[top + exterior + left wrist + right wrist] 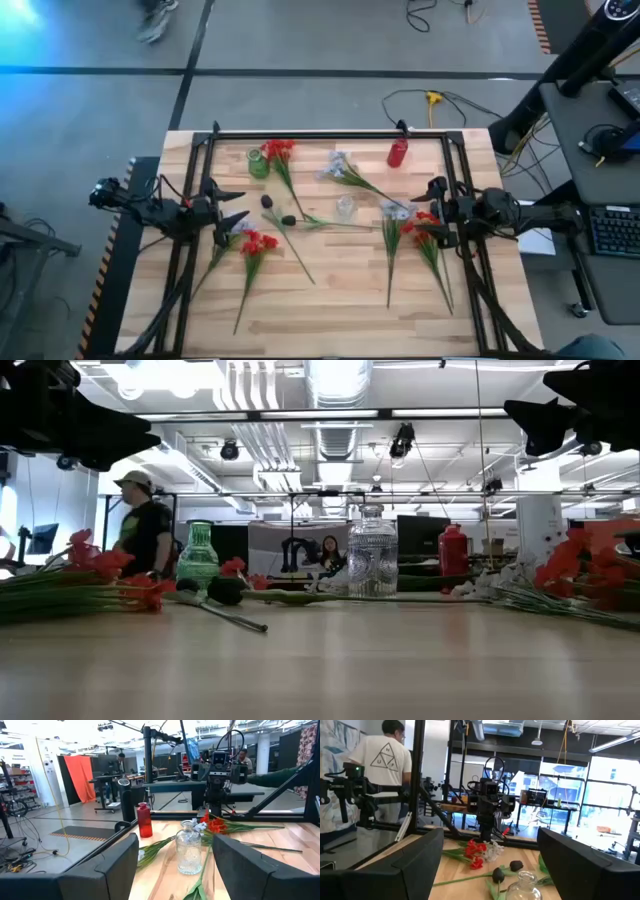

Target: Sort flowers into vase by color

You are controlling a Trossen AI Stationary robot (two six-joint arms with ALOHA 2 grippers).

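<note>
Flowers lie flat on the wooden table. A red spray (pixel 258 243) lies below my left gripper (pixel 238 208), and another red spray (pixel 279 151) has its blossoms beside the green vase (pixel 258 163). Two dark blossoms (pixel 270 203) rest near the middle. Pale sprays (pixel 340 166) lie around the clear glass vase (pixel 345 207), which stands upright at the centre. More red flowers (pixel 425 226) and a pale one (pixel 394 210) lie under my right gripper (pixel 427 210). A red vase (pixel 397 153) stands at the far edge. Both grippers are open, above the table, holding nothing.
A black frame (pixel 330 133) runs around the table's far and side edges. Bare wood (pixel 340 300) lies along the near side. In the low view a person (pixel 145 530) stands beyond the table. A desk with a keyboard (pixel 610 230) is off to the right.
</note>
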